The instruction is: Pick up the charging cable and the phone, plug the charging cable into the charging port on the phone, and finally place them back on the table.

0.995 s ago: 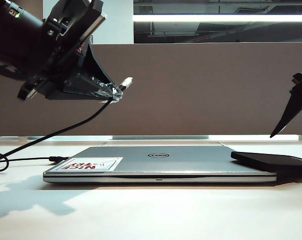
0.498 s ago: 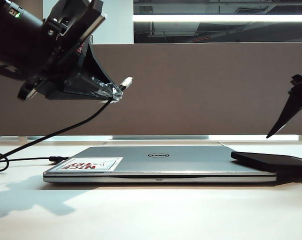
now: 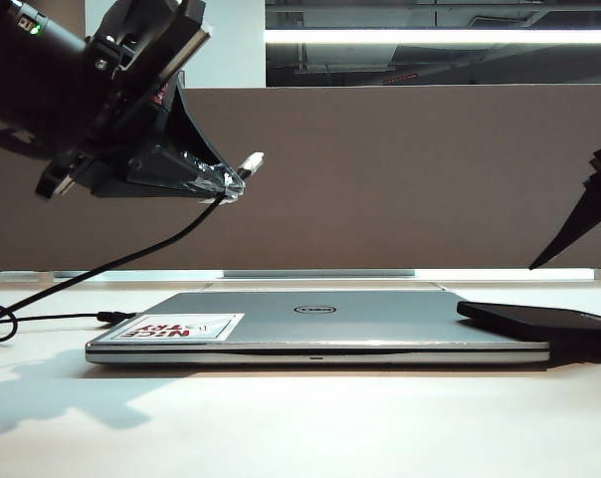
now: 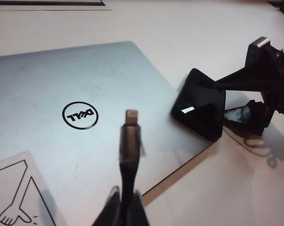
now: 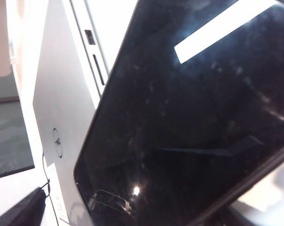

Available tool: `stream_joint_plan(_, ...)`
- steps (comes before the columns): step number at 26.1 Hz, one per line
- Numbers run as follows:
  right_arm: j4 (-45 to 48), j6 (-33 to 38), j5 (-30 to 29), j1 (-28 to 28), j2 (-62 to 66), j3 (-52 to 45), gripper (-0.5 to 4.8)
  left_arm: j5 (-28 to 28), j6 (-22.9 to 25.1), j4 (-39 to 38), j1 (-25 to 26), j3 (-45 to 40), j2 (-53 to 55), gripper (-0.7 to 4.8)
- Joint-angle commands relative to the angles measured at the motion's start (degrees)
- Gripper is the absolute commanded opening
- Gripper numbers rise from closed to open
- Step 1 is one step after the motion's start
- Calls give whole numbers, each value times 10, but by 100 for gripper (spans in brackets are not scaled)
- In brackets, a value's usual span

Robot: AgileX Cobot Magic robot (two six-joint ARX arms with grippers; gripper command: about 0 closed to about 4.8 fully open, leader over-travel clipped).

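My left gripper (image 3: pixel 228 185) hangs high on the left, shut on the charging cable (image 3: pixel 161 242) just behind its silvery plug (image 3: pixel 251 162); the cord droops down to the table (image 3: pixel 300 423). In the left wrist view the plug (image 4: pixel 131 116) stands up from the shut fingers (image 4: pixel 114 212) above the laptop lid. The black phone (image 3: pixel 539 321) lies on the laptop's right corner, jutting past it. My right gripper (image 4: pixel 212 100) is open, its fingers (image 4: pixel 236 80) spread over the phone (image 4: pixel 198 110); whether they touch it is unclear. The phone's glossy screen (image 5: pixel 193 117) fills the right wrist view. The charging port does not show.
A closed silver laptop (image 3: pixel 310 324) with a round logo and a sticker (image 3: pixel 181 327) lies mid-table. Left of it a thin black cord with a black plug (image 3: pixel 111 317) rests on the table. A grey-brown divider panel (image 3: pixel 400 179) stands behind.
The right gripper's finger has tilted slightly, its tip edging a little left above the phone. The left gripper and the cable have stayed still.
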Motion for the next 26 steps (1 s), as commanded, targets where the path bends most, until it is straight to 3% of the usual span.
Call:
stream_joint_plan(1,-5,2,3,1,7,-3,430,0,-1,10,0,4,-2,-6)
stream_joint_plan(6,-1,1,9,1,9,-3,423,0,-1,10,0,4,-2,-6)
stream_joint_plan(9,0,1,8,2,9,-3,362,0,-1,10,0,4,-2,-6)
stream_joint_plan(18,0,1,11,1,9,-3,355,0,-1,10,0,3,-2,-6)
stream_joint_plan(23,0,1,13,2,9,-3,196,0,-1,10,0,4,-2,-6)
stream_joint_plan(26,0,1,15,2,9,-3,183,0,-1,10,0,4,-2,-6)
